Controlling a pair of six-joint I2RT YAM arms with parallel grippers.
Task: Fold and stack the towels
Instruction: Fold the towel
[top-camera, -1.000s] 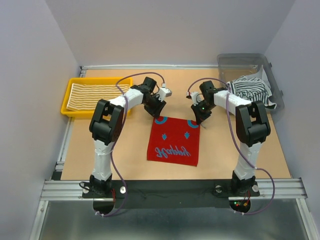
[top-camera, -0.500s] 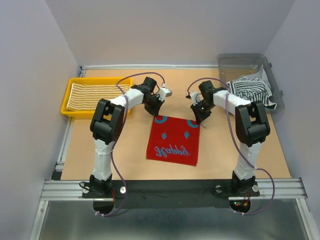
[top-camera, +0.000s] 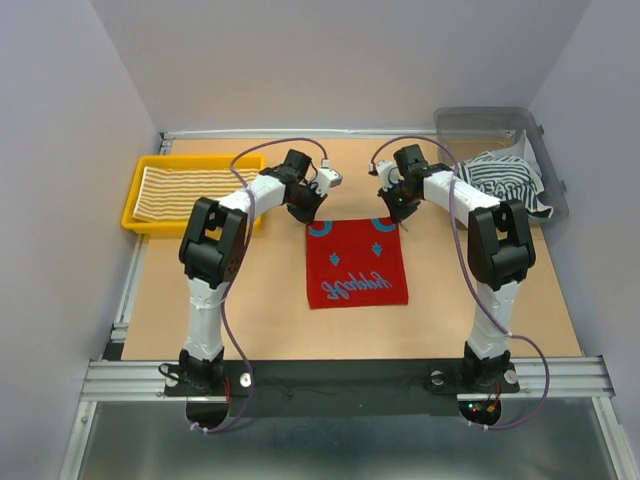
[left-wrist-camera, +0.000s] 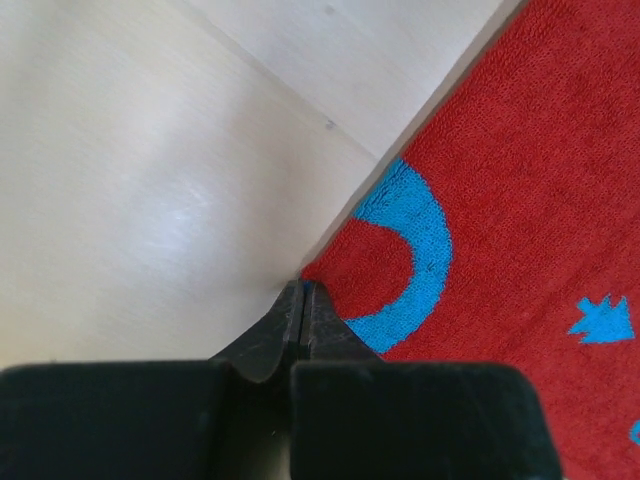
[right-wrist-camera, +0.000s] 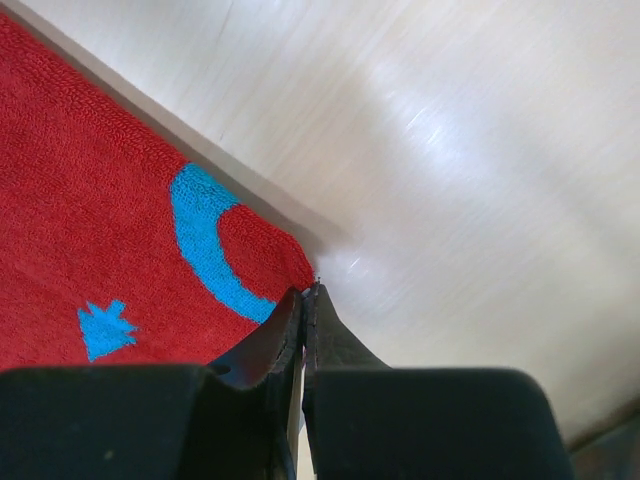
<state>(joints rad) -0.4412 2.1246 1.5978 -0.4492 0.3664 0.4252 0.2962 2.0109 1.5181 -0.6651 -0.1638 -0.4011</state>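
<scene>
Top external view: a yellow-cream striped towel (top-camera: 185, 190) fills the yellow tray (top-camera: 131, 205). Mid-table the red towel (top-camera: 356, 265), blue-marked, lies flat; left gripper (left-wrist-camera: 303, 300) and right gripper (right-wrist-camera: 305, 300) each clench a far corner. A black-white striped towel (top-camera: 505, 180) hangs from the grey bin (top-camera: 480, 113).

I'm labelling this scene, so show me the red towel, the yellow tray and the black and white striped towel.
red towel (top-camera: 356, 265): top view, its middle.
yellow tray (top-camera: 133, 192): top view, its left wall.
black and white striped towel (top-camera: 505, 185): top view, its crumpled middle.
</scene>
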